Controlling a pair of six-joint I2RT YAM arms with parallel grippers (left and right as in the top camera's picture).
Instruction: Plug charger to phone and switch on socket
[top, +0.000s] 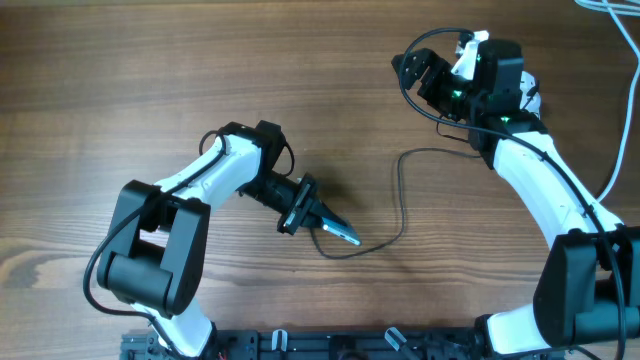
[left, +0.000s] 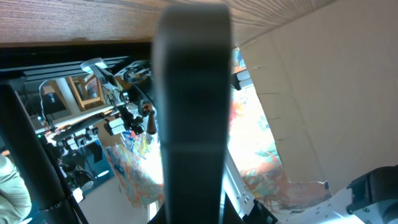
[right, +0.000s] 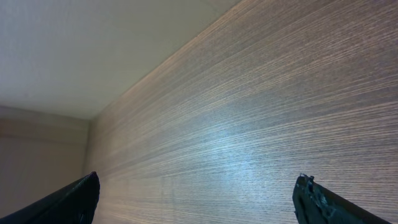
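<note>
The left gripper (top: 335, 228) is squeezed tight on the phone (top: 348, 237). They are near the middle of the table, and the gripper points toward the front right corner. Only a small blue-green bit of the phone sticks out past the tips. In the left wrist view the phone is a wide, dark, blurry bar up the middle.

The charger (top: 400, 195) is a thin black cable on the wood. It loops from just beside the phone out to the right, then goes back and under the right arm.

The right gripper (top: 420, 80) is near the back right corner. Its fingers (right: 68, 202) are spread wide and hold nothing. A white cord (top: 625, 150) runs along the right edge.
</note>
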